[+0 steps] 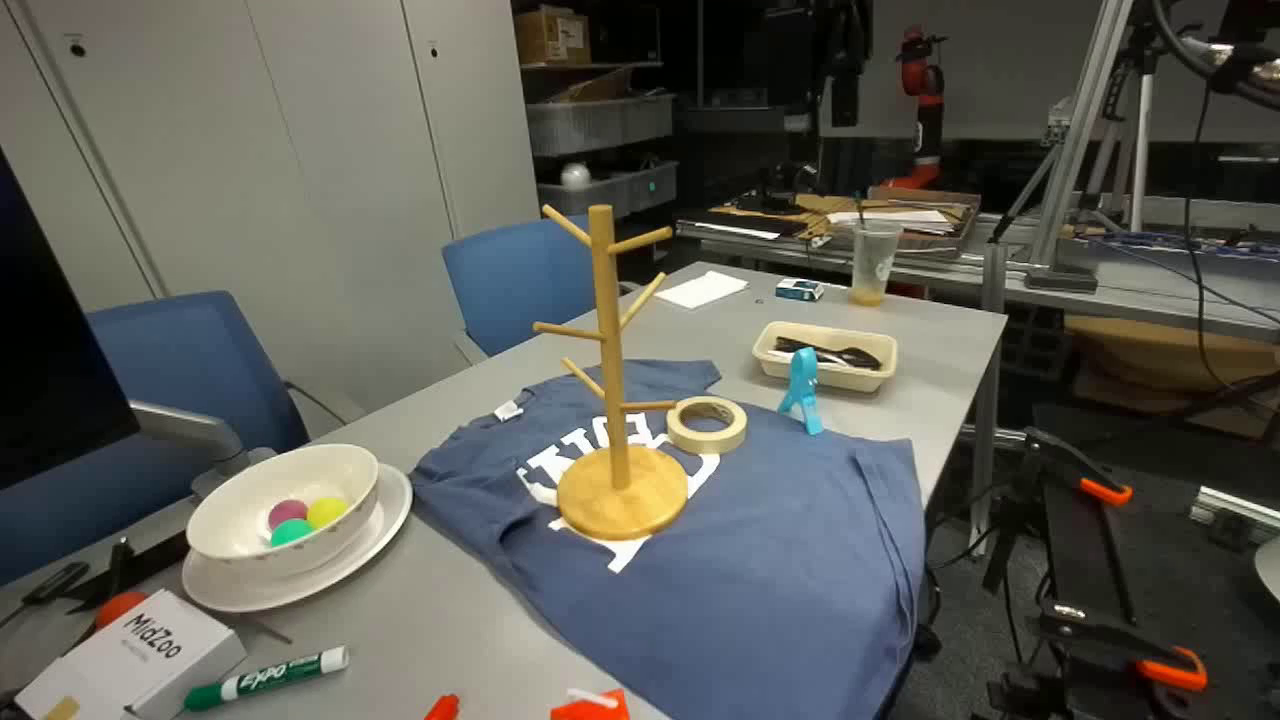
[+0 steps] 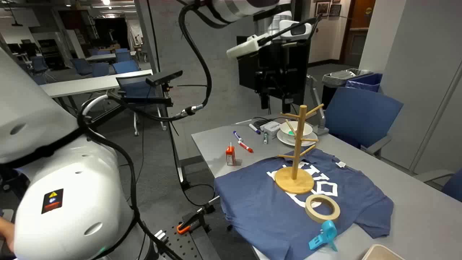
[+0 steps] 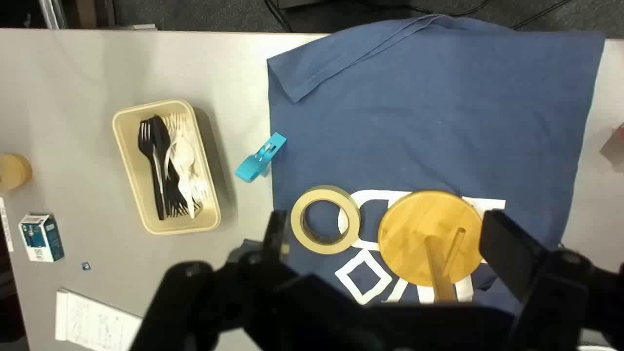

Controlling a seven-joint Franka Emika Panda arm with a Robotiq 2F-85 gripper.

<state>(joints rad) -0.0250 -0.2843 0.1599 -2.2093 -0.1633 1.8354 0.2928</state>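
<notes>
Hanging wide-jawed and empty, the gripper (image 2: 276, 104), if misaligned, could be snagged on a peg (image 2: 315, 110), toppling the wooden rack (image 2: 298, 148).

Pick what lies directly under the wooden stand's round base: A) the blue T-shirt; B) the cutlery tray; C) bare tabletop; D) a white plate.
A: in both exterior views the wooden stand sits on the blue T-shirt, whose cloth spreads all around the round base.
</notes>
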